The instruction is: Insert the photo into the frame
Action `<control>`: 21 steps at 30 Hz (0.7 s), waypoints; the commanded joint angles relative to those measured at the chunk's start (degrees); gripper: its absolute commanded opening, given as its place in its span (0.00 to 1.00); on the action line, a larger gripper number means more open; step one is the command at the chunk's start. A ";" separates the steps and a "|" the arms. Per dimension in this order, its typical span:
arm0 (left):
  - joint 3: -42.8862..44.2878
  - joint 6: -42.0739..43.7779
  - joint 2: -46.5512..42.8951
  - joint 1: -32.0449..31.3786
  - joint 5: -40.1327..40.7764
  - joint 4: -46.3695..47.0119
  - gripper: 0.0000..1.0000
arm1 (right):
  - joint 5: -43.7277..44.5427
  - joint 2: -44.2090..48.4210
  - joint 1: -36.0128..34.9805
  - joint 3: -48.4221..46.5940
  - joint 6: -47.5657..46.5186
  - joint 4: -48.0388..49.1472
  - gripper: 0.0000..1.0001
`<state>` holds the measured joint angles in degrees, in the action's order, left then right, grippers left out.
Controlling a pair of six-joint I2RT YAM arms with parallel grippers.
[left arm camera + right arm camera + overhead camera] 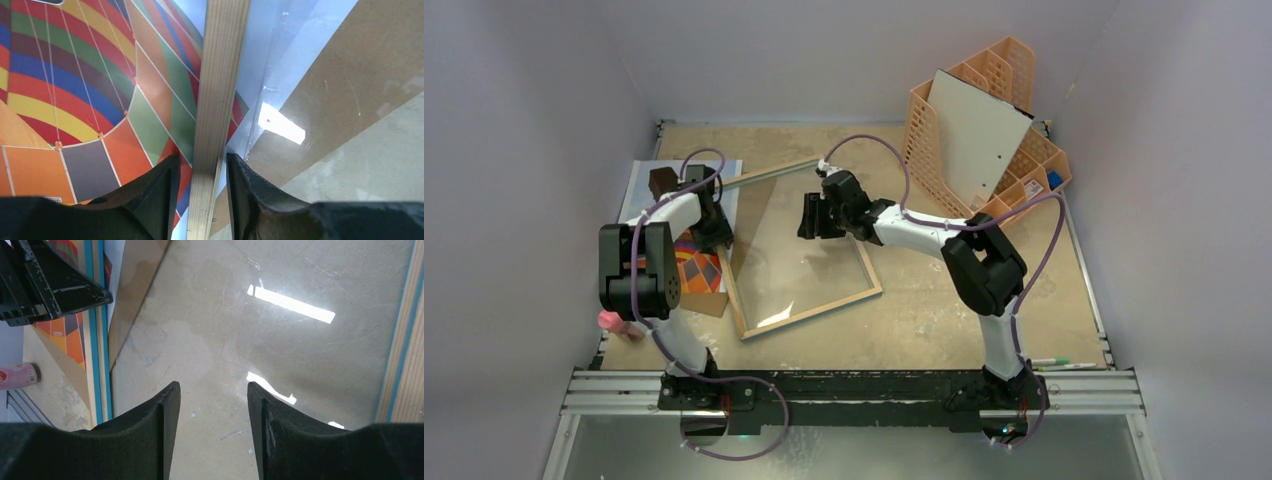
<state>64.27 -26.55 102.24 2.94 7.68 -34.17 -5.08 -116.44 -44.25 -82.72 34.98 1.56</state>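
The left end effector (201, 157) is down at the left rail of the frame (814, 313). Its fingers straddle that pale wood strip, and a sliver of daylight shows on either side, so it is released rather than clenched on the wood. The right end effector (212, 386) hovers over the glass pane (280, 355) with its jaws parted and nothing between them.

The frame lies back-up on the surface (944, 300), turned askew. The photo (90, 100) lies face-up at the left, and its right margin runs under the rail the left fingers straddle. So the print is pinned, not seated. A brown board (340, 85) also shows through the glass on that side.

By my read, the step in hand is getting rail and print apart so the print can go inside the opening. To do it well, close squarely on the rail, with the pads flat on its two long faces and not on a corner. Raise only that side a little, and let the far rail act as a hinge.

The right end effector looks well placed to steady the frame. It should press on a wooden rail rather than on the glass, because glass is slick and marks easily. The paper is thin and may drag along with the wood. Lift clear first, and only then move the frame sideways, slowly.
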 commanded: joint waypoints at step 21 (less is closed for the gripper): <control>9.14 2.57 -9.49 -0.03 -1.60 -9.10 0.00 | -15.92 -6.65 -1.52 -8.70 3.83 8.97 0.54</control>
<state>70.00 -25.34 97.21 2.92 6.26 -41.76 -16.27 -120.40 -44.62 -87.57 37.12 7.01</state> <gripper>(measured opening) 0.200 0.546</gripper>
